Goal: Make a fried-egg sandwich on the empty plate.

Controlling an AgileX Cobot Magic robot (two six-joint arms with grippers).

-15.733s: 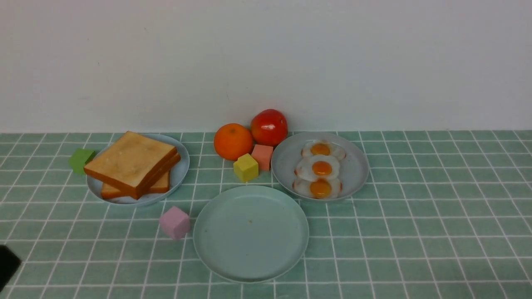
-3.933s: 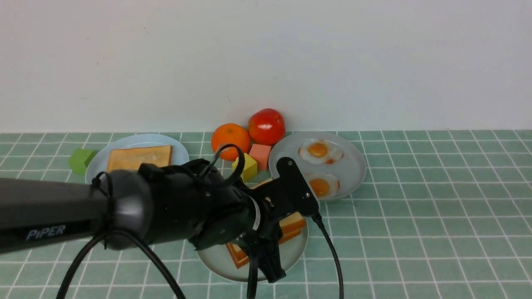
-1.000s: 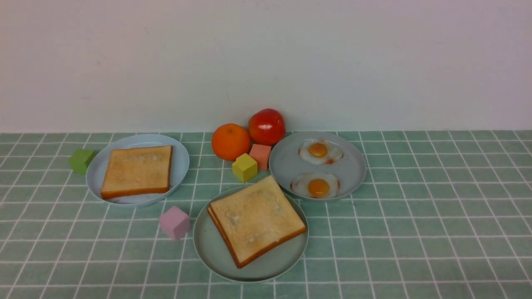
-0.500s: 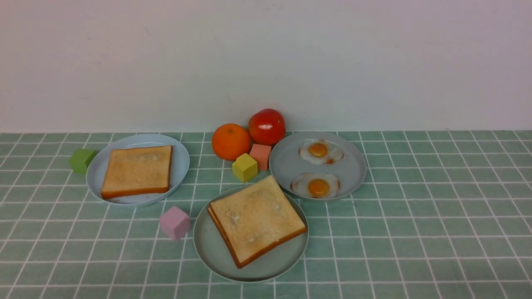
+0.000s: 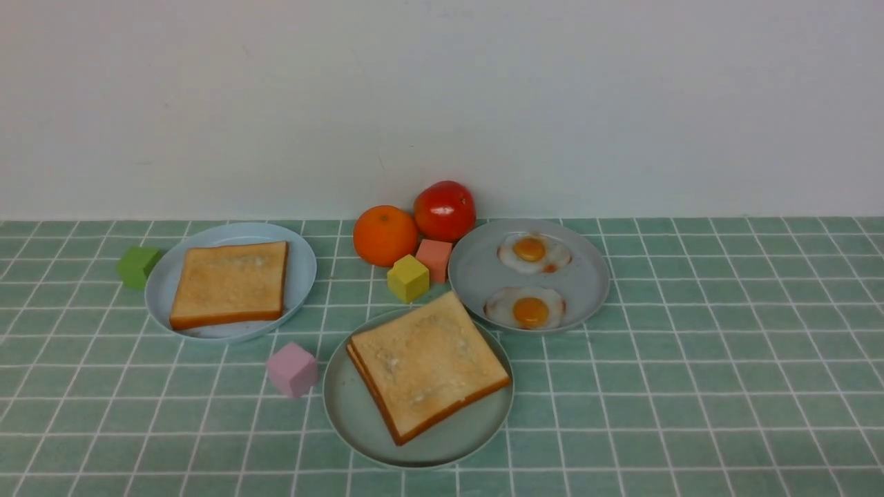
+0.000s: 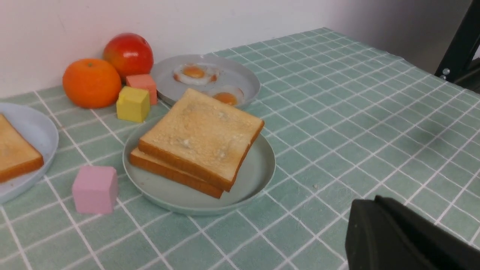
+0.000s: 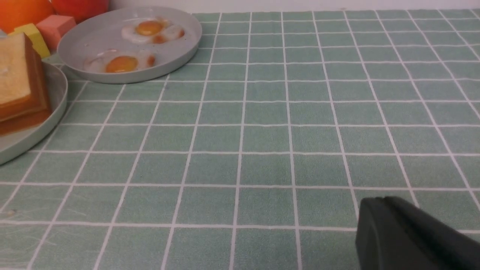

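You had the fried-egg sandwich point(image 5: 428, 366) lying flat on the empty plate point(image 5: 345, 414), the mint-green one nearest you at the centre of the table point(image 5: 690, 379). The wrist views showed two toast slices stacked there; no egg was visible between them from any view, so whether the filling was in place could not be confirmed. The stack sat rotated on the plate, with one corner pointing far and slightly right toward the egg plate point(image 5: 594, 276). It had no true long axis, being square.

Neither arm appeared in the front view. A dark edge of the left gripper point(image 6: 405, 236) showed in its wrist view, well apart from the sandwich on the near right side of it; its jaws were closed with nothing between them. The right gripper point(image 7: 412, 236) showed likewise, out over bare tiles to the right of both plates, jaws closed and carrying nothing. You would have judged the left arm the nearer to the sandwich, the right arm the nearer to the two fried eggs point(image 5: 528, 310).

The mint plate's far right rim lay just beside the egg plate's near rim. A pink cube point(image 5: 292, 369) stood just beside its left rim, and a yellow cube point(image 5: 408, 277) lay just beyond its far rim. Open room for any approach was on the near and right sides. The spare toast point(image 5: 230, 283) rested far left on its light-blue plate point(image 5: 304, 269).
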